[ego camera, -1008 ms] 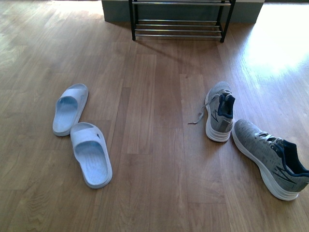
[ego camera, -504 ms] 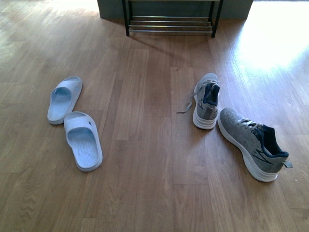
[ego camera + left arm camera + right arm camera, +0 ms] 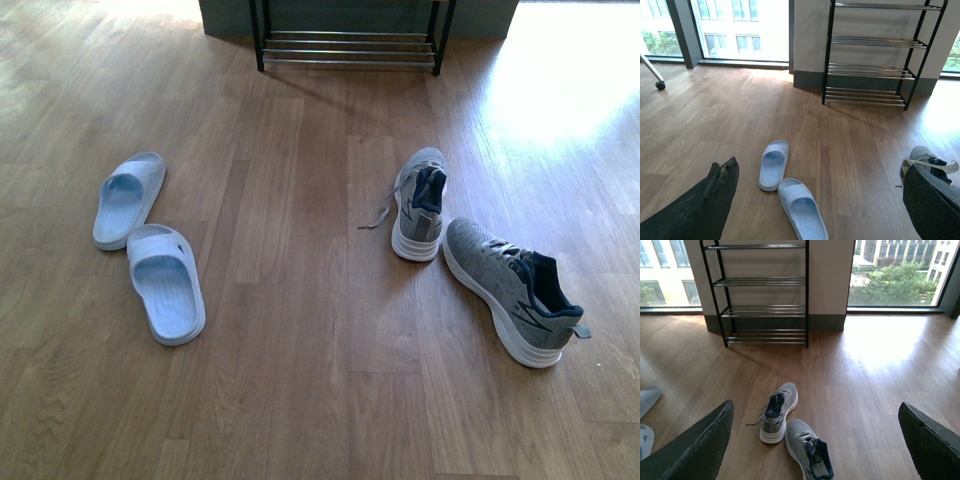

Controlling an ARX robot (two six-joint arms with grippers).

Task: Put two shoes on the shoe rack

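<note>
Two grey sneakers lie on the wooden floor at the right, one (image 3: 418,205) heel toward me, the other (image 3: 510,290) beside it at an angle. Two pale blue slides (image 3: 128,198) (image 3: 165,283) lie at the left. The shoe rack (image 3: 347,45) stands at the far end against the wall, with nothing on its chrome rods (image 3: 870,55). My left gripper (image 3: 817,170) hangs open above the slides (image 3: 774,164). My right gripper (image 3: 815,407) hangs open above the sneakers (image 3: 777,412) (image 3: 807,450). Neither gripper holds or touches anything, and neither shows in the front view.
Tall windows flank the wall column behind the rack (image 3: 762,295). A caster wheel (image 3: 660,85) stands on the floor far left. Bright sunlight falls on the floor (image 3: 570,90) to the right of the rack. Bare floor (image 3: 300,240) lies between the two pairs.
In the front view the whole scene has slid up and to the left and looks smaller. The shoes keep their places relative to each other.
</note>
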